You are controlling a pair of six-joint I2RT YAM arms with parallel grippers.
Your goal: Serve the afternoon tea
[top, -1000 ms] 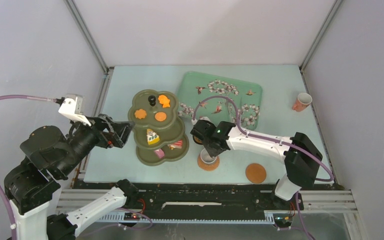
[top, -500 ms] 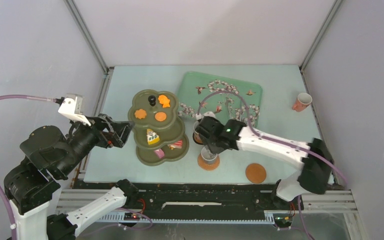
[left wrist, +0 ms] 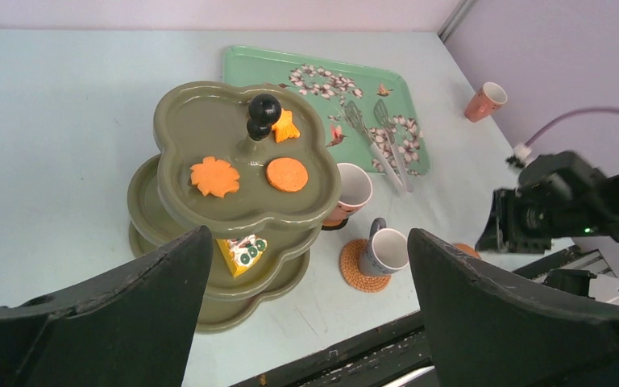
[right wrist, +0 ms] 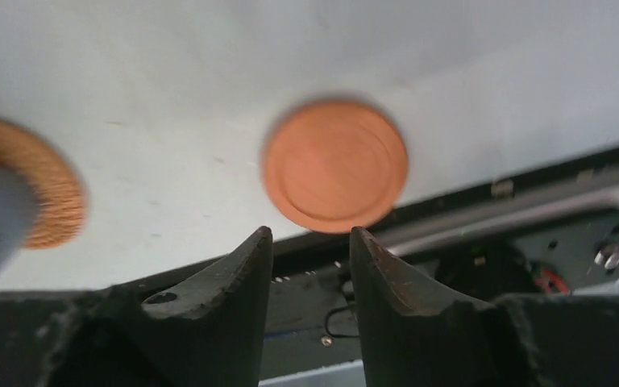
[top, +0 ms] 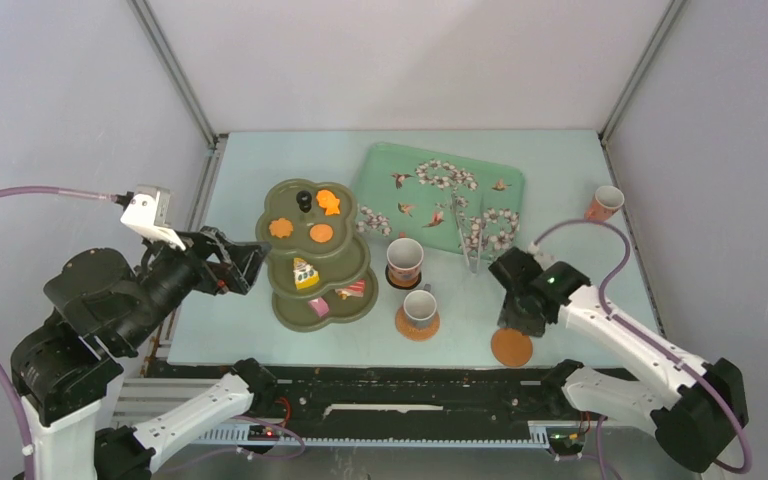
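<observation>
The right tool (right wrist: 310, 238) has left the cup (top: 420, 306) and swung right over the bare coaster (right wrist: 335, 164).

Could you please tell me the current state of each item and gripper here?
Stand: upright, pastries on its tiers.
Near cup: upright on woven coaster.
Middle cup: upright on dark coaster.
Far cup: upright, on no coaster.
Orange coaster: bare.
Tongs: lying on tray.
Left gripper: open, empty.
Right gripper: open, empty.

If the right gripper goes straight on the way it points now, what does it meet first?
Most likely the bare orange coaster, lying just ahead of the right gripper in its wrist view; depth is unclear.
</observation>
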